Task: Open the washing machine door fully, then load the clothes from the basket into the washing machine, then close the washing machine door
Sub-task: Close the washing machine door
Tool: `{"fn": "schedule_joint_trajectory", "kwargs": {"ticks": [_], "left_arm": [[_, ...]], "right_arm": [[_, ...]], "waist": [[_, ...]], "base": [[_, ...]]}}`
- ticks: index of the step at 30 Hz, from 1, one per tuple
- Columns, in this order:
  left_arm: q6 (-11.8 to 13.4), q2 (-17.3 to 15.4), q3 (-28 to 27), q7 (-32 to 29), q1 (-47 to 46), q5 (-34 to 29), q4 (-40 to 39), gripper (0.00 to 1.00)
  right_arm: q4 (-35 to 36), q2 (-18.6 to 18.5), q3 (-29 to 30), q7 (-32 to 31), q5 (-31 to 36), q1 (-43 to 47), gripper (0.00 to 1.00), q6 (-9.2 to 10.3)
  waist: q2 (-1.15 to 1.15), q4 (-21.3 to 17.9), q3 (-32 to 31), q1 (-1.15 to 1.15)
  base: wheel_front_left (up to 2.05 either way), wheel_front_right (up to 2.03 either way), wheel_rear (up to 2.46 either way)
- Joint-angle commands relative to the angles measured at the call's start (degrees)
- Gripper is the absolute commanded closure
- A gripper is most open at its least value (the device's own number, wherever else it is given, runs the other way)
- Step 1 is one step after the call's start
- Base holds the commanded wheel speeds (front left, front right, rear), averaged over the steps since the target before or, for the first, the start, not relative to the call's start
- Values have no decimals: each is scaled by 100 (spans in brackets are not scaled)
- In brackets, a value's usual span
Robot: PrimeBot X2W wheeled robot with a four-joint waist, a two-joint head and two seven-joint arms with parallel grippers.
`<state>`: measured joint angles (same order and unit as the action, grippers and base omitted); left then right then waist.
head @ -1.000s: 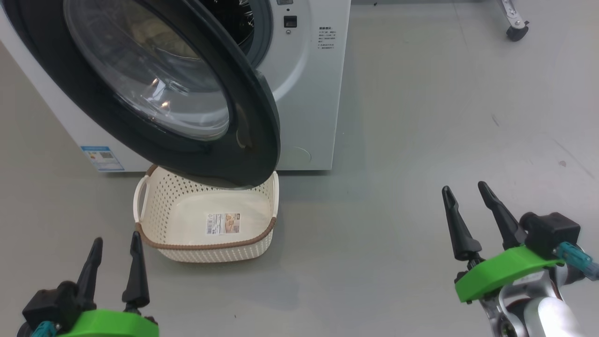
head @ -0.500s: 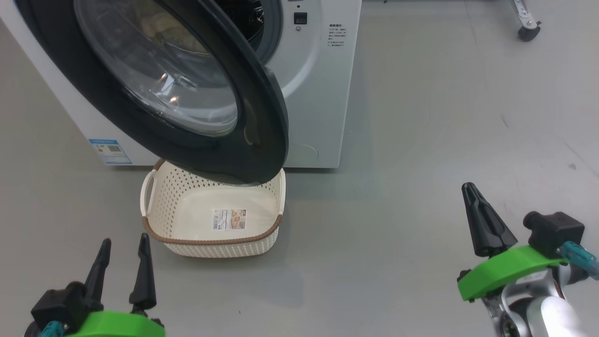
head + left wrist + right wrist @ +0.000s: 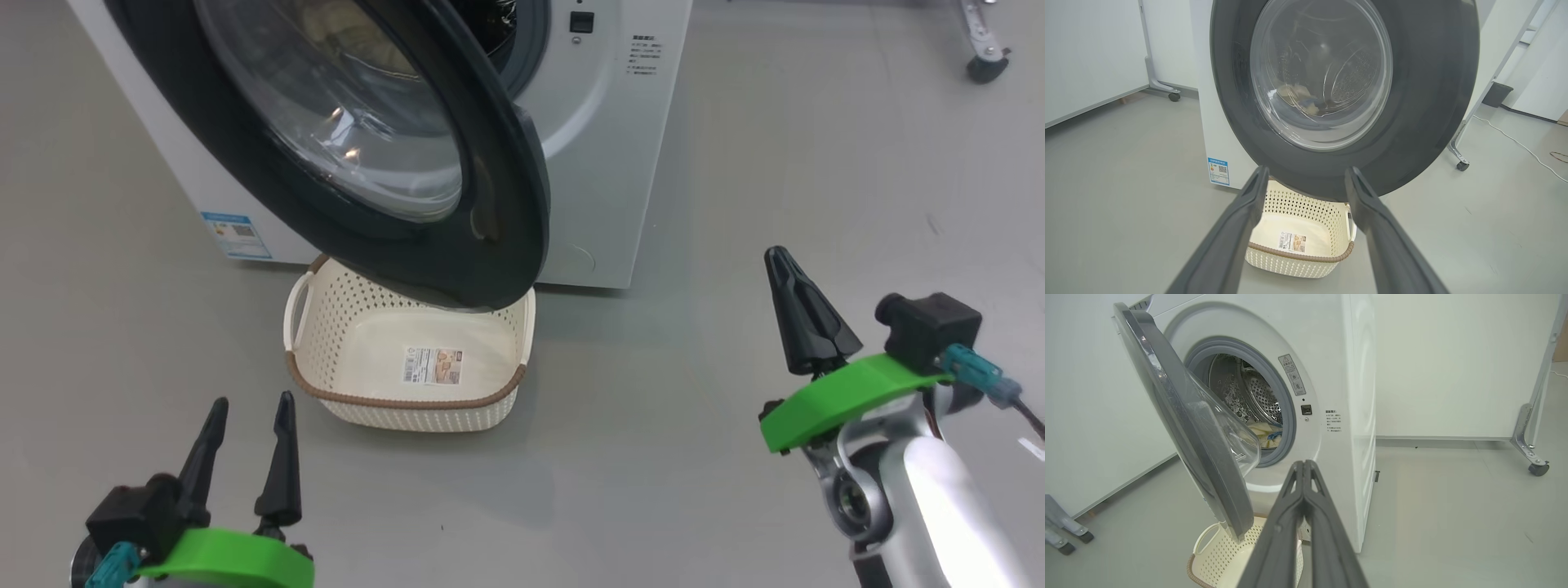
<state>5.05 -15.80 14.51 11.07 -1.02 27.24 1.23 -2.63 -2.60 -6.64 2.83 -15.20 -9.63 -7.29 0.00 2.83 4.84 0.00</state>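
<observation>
While door (image 3: 457,269) hung part-open over empty basket (image 3: 424,415), clothes (image 3: 1261,433) sat in drum (image 3: 1257,396); your L jaws stood open, R jaws shut, empty. Risk: off-centre push could've left door unlatched.

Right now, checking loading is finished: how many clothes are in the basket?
0. The basket holds just its label; clothes lie in the drum. The door hides its rear.
</observation>
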Motion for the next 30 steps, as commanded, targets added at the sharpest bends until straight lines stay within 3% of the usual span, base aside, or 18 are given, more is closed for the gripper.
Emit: {"fn": "schedule_joint_trajectory", "kwargs": {"ticks": [1, 20, 30], "left_arm": [[-30, -67, -165, 14, -324, -68, -144, 0], [-223, 249, 233, 171, -713, -79, 204, 0], [-334, 420, 397, 272, -948, -122, 392, 0]], "right_arm": [[49, -28, -215, 94, -43, -400, 100, -20], [-1154, -28, -1546, 354, -485, -1449, 100, -20], [-1959, -28, -1846, 458, -657, -2115, 100, -20]], "waist": [[0, 130, 45, 0], [0, 1116, 254, 0], [0, 1540, 401, 0]], "base": [[0, 0, 0], [0, 0, 0], [0, 0, 0]]}}
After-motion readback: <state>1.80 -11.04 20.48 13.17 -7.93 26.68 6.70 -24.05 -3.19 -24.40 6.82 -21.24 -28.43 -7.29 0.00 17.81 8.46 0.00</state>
